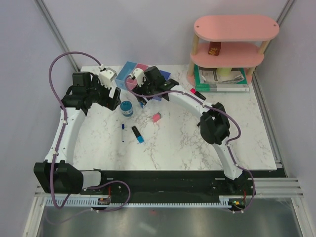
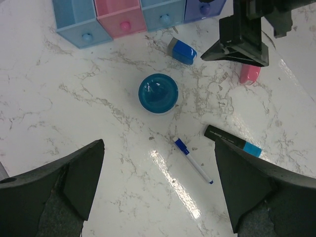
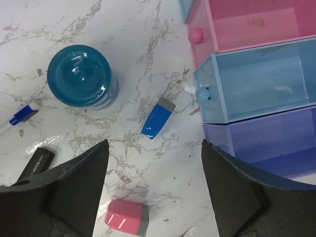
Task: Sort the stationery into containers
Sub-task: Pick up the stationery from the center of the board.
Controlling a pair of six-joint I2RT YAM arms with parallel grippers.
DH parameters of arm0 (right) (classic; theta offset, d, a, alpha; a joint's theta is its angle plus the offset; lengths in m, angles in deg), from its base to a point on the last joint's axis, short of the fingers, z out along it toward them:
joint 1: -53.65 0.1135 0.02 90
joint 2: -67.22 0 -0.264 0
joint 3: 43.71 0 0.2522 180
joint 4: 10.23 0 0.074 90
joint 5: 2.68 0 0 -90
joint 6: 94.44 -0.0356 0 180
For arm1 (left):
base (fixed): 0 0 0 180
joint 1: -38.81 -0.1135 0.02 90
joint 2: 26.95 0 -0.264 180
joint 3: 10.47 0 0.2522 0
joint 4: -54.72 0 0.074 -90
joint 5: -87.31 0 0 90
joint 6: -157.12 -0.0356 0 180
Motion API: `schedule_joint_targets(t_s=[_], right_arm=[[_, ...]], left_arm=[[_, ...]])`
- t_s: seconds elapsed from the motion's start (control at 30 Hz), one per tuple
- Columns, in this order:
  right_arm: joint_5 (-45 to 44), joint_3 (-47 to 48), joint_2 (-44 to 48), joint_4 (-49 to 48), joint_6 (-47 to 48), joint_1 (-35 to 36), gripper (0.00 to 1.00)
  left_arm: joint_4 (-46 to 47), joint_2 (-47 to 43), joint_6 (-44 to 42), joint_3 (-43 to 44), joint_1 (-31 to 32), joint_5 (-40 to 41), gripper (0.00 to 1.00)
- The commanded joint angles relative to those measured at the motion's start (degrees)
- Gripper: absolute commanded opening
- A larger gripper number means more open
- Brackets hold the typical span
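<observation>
Lying loose: two erasers (image 3: 158,116)

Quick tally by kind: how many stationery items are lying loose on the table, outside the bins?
Tub: 1
Erasers: 2, blue eraser and pink eraser
Highlighters: 2, blue-ended highlighter and pink-ended highlighter
Pen: 1
Total: 6
</observation>
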Motion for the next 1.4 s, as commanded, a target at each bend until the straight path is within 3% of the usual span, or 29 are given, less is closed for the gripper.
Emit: schedule_joint_targets(t_s=[0.0,0.2,0.97,1.17,1.37], right_arm=[[-3.8,0.1,-3.7,-4.3,-2.2,-0.5,0.8],[-4.6,2.3,-7.2,-6.2,-4.2,-0.5,0.73],[-2.7,4.9,-13.8,-9.0,-10.0,1.0,0.74],[-8.1,6.0,-15.9,-10.6,-11.5,1.4,0.67],[-14.4,5.5,-16.2,-12.5,-11.7,1.6,0.67]], left_arm=[[3.5,0.1,-1.1,0.2,-0.1,0.3,1.0],[3.9,-0.8,-2.6,-0.6,-0.2,0.3,1.0],[6.0,-0.4,-5.0,-3.7,-0.2,1.5,1.0],[6.5,-0.6,-5.3,-4.9,-0.2,1.5,1.0],[7.1,-0.7,-5.5,-6.4,-0.2,1.7,1.0]])
